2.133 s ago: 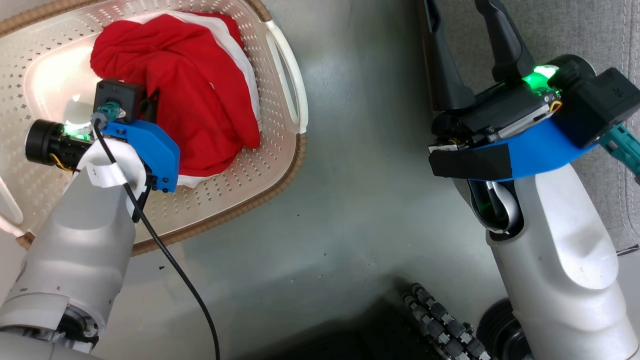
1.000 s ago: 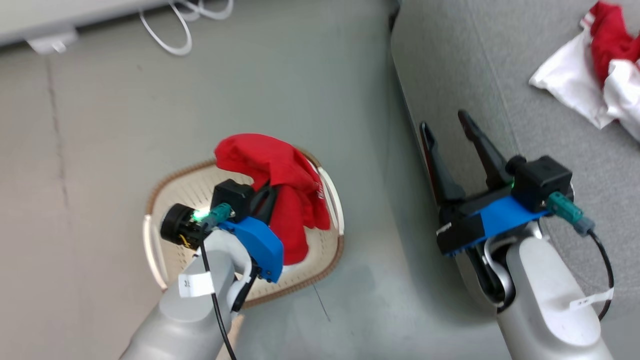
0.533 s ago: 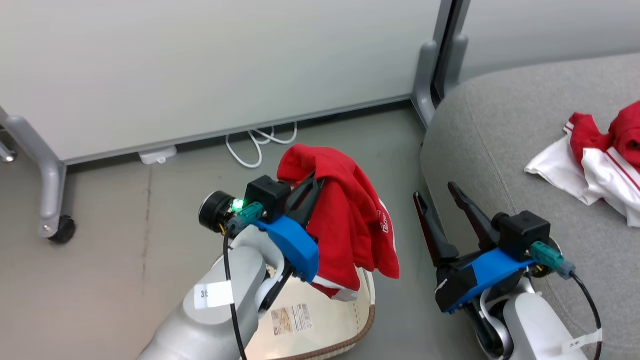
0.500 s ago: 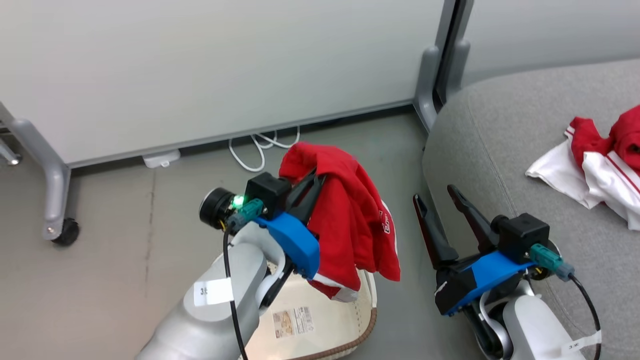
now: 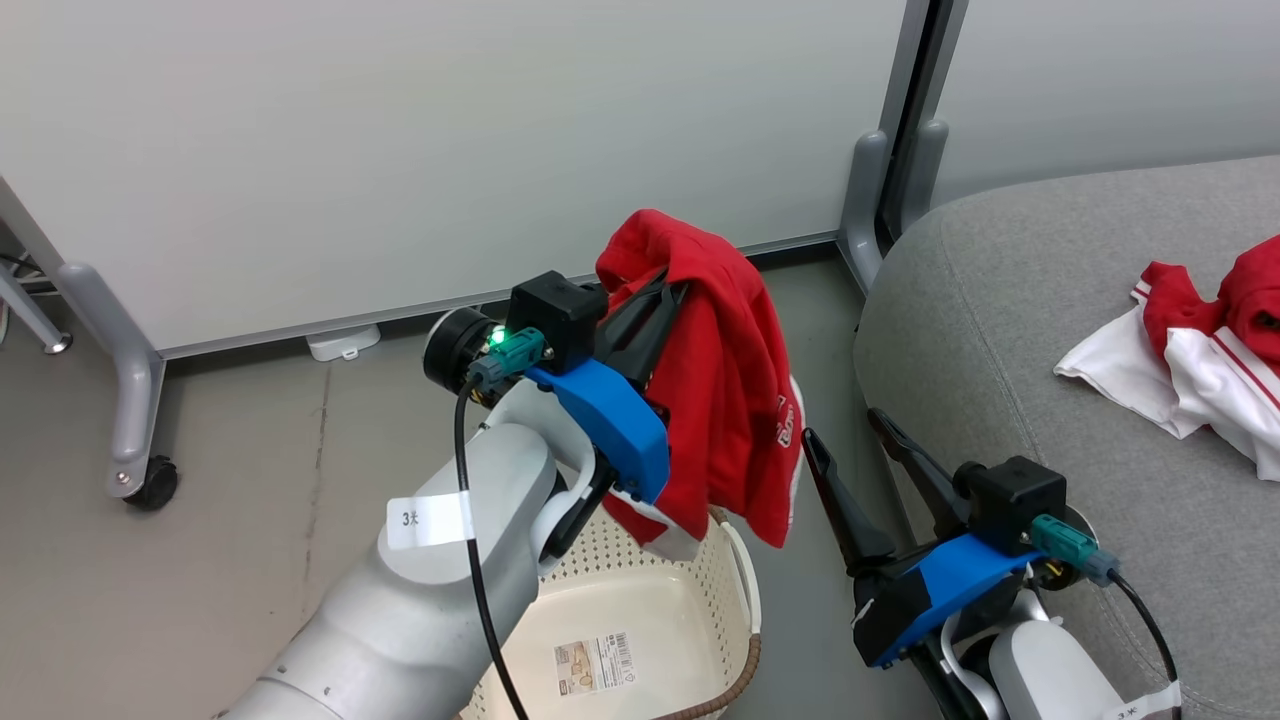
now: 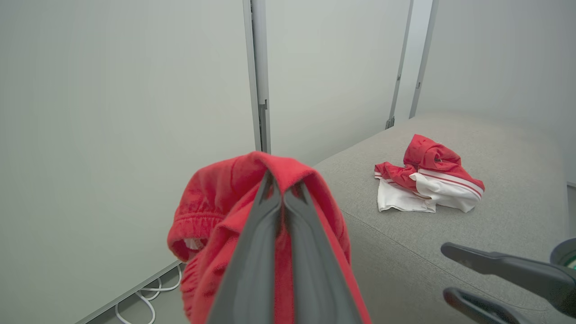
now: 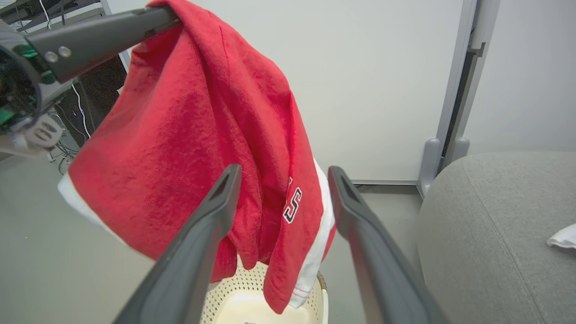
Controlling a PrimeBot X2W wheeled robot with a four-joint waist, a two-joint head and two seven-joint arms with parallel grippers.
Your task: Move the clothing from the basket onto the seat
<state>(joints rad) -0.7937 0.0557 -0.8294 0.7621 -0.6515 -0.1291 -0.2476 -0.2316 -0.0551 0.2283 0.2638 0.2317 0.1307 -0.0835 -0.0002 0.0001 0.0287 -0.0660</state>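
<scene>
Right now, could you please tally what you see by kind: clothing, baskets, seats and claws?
Clothing: 2, a garment gripped in the left claw and a heap on the seat
Basket: 1
Seat: 1
Claws: 2, with the right claw open
Total: 6

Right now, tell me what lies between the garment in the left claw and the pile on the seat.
Bare grey seat: in the left wrist view nothing lies between the held garment and the pile. The open right claw shows lower down.
</scene>
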